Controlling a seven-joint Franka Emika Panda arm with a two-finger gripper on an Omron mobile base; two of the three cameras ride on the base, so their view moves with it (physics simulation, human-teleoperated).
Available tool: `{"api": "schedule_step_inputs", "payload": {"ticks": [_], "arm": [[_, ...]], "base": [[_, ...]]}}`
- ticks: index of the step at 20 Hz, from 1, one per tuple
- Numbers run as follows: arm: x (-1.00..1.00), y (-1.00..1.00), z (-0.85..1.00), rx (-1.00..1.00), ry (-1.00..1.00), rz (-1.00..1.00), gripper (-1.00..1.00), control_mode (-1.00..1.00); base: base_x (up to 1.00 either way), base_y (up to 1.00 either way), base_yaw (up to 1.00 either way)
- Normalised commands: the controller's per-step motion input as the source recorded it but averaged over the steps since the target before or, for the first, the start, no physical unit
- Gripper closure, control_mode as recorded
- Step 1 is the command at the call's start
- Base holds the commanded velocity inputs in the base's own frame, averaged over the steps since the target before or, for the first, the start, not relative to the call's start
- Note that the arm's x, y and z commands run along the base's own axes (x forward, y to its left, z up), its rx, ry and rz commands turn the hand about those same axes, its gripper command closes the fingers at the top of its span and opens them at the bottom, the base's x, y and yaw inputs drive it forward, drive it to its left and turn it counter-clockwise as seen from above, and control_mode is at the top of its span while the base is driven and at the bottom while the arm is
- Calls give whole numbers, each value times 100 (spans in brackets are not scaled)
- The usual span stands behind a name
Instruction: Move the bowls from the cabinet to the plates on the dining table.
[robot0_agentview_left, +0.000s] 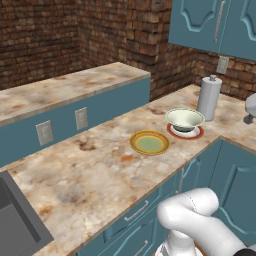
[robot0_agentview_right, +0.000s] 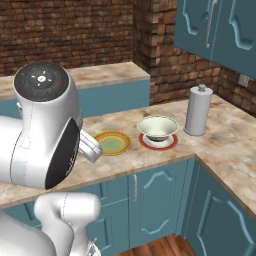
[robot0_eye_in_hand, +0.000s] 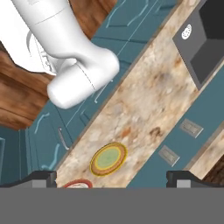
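marbled dining table (robot0_agentview_left: 90, 170), yellow-rimmed plate (robot0_agentview_left: 149, 142), red-rimmed plate (robot0_agentview_left: 185, 132), paper-towel roll (robot0_agentview_left: 209, 98)

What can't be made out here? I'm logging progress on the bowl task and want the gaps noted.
- Second bowl: the cabinet doors are shut in both base views, hiding the inside.
- Red-rimmed plate: mostly covered by the pale bowl; cut by the bottom edge in the hand view.
- Sink: cut by the left base view's edge.

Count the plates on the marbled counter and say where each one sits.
2. The yellow-rimmed round plate with the green centre lies bare mid-counter; the red-rimmed plate sits beside it, nearer the paper-towel roll, under a pale bowl.
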Motion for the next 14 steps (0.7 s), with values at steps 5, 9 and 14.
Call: {"api": "schedule_step_inputs", "payload": {"ticks": [5,9,14], "arm": [[0,0,0,0,0,0,-100,100],[0,0,0,0,0,0,-100,100],[0,0,0,0,0,0,-100,100]], "base": [[-2,0,4],[-20,0,16],[-26,4,25]]}}
